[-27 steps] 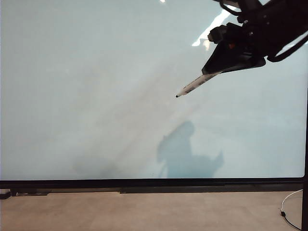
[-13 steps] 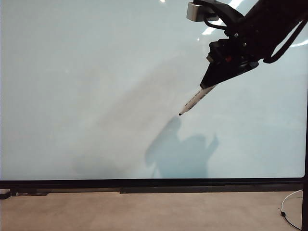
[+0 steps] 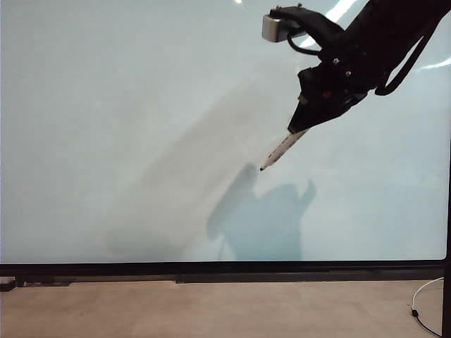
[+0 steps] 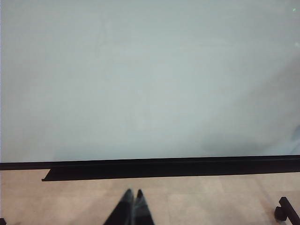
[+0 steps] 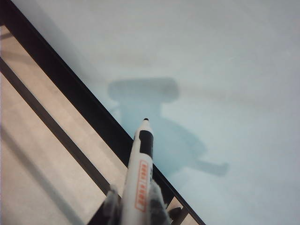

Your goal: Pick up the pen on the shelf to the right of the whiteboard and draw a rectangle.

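The whiteboard (image 3: 141,127) fills nearly all of the exterior view, a pale glossy field with a thin black frame (image 3: 211,268) along its six o'clock edge and ceiling glare near one o'clock. Its surface is unmarked. A soft grey shadow (image 3: 261,222) of the arm lies on it around five o'clock.

The right arm (image 3: 380,42) comes in from two o'clock. The right end effector (image 3: 299,123) is clamped on the pen (image 3: 280,151), which slants down toward seven o'clock, its black tip close above the board just right of centre; whether it touches cannot be told. In the right wrist view the pen (image 5: 139,178) sits between the two fingers (image 5: 157,204).

The left end effector (image 4: 132,208) hangs over the beige floor (image 4: 211,197) at six o'clock of its own view, fingers pressed together, holding nothing.
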